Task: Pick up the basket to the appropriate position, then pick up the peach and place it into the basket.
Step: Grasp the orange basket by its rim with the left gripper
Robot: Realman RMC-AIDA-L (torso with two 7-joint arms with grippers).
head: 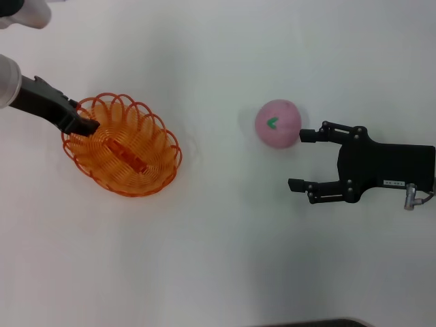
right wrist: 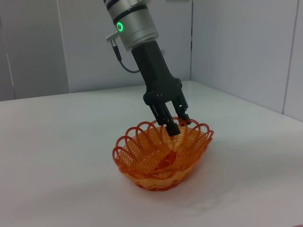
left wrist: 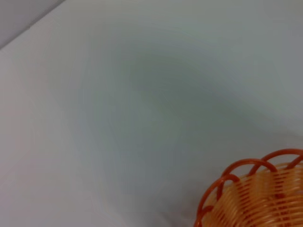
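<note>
the left tool reaches in from the robot's left and is closing on the looped rim of the orange basket, its dark fingers still mostly open with one inside the rim and one outside, as the right wrist view shows at. the basket, an oval, shallow piece of openwork with a scalloped edge, sits on the white table on the robot's left side; a part of its rim also shows in the left wrist view. the right tool lies low over the table on the robot's right, its two black fingers spread wide and holding nothing, with one fingertip touching or just beside the peach. the peach, a round pink fruit with a smooth matte skin and a small green leaf mark, rests on the table well apart from the basket, with bare tabletop between them.
</note>
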